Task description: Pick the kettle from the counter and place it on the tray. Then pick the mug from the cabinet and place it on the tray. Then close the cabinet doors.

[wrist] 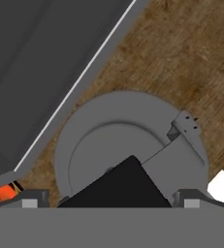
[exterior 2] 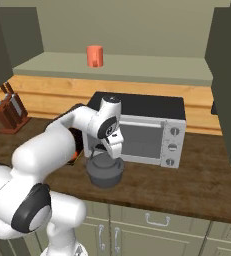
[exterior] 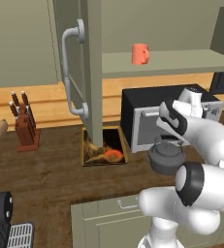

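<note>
The dark-grey kettle stands on the dark wood counter just in front of the toaster oven. My gripper hangs directly over it, open, with the kettle's black handle lying between the fingertips and the round lid below. The tray with its orange floor lies left of the kettle, partly behind an open cabinet door. The orange-red mug stands upright on the cabinet shelf.
A black-topped toaster oven sits right behind the kettle. A knife block stands at the left. The other open door hangs over the counter at the right. Drawer fronts run below the counter's edge.
</note>
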